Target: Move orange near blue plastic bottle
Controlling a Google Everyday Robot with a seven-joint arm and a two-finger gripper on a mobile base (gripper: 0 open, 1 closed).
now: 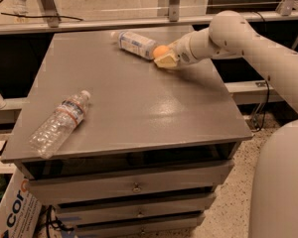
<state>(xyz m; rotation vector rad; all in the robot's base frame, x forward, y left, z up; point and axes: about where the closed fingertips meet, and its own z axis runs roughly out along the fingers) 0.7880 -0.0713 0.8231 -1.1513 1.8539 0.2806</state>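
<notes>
The orange sits between the cream fingertips of my gripper, which is shut on it at the far middle of the grey cabinet top. The blue plastic bottle lies on its side just left of the orange, its white cap pointing left, and almost touches the fruit. My arm reaches in from the right.
A longer ribbed clear bottle with a red-white label lies on its side near the front left edge. Drawers run below the top. A metal rail runs behind the cabinet, and a cardboard box stands at lower left.
</notes>
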